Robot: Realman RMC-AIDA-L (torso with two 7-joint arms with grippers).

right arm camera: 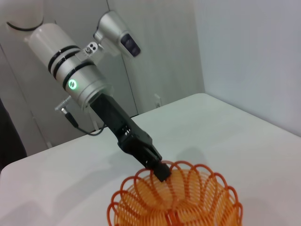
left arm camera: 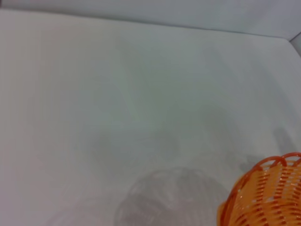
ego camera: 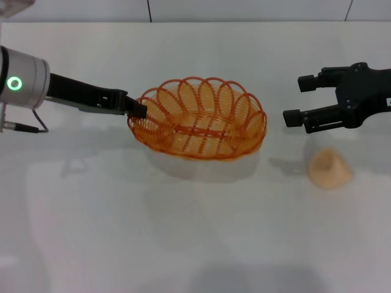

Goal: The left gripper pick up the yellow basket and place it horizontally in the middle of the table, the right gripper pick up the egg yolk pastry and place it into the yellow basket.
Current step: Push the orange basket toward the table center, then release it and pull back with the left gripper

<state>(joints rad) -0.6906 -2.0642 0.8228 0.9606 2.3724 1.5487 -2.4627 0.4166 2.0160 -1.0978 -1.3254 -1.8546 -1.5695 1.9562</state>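
The orange basket point(ego camera: 198, 119) hangs a little above the white table point(ego camera: 183, 238), near its middle, with its shadow below it. My left gripper point(ego camera: 139, 110) is shut on the basket's left rim. The basket is empty; part of it shows in the left wrist view point(left arm camera: 268, 195) and in the right wrist view point(right arm camera: 176, 202), where the left gripper point(right arm camera: 160, 170) pinches its rim. The egg yolk pastry point(ego camera: 328, 169) lies on the table at the right. My right gripper point(ego camera: 299, 99) is open and empty, hovering just behind and above the pastry, to the right of the basket.
A wall runs along the table's far edge point(ego camera: 183, 22). Bare tabletop lies in front of the basket and to its left.
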